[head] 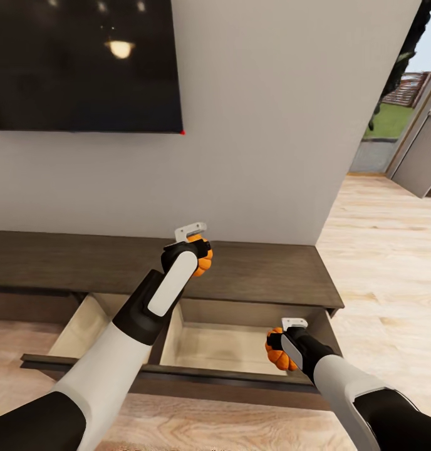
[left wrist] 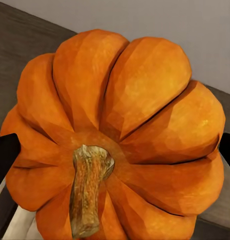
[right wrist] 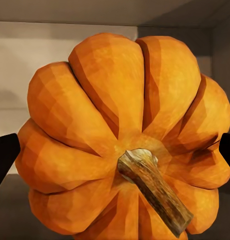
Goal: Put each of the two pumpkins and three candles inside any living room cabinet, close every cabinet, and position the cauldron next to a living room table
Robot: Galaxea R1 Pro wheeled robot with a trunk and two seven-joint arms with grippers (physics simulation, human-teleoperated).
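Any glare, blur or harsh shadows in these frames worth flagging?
Head view: a ceiling lamp reflects as a bright spot in the dark screen; the rest is evenly lit and sharp. Left wrist view: the pumpkin is crisp, faceted and softly shaded. Right wrist view: the other pumpkin is sharp against a dim drawer interior.

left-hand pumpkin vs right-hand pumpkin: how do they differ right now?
Position: the left hand's pumpkin is held over the cabinet top; the right hand's pumpkin is lower, over the open right drawer compartment.
Backdrop: the left wrist view shows dark wood and wall behind its pumpkin; the right wrist view shows pale drawer interior.
Shared: both orange, ribbed, brown-stemmed, each gripped by a hand.
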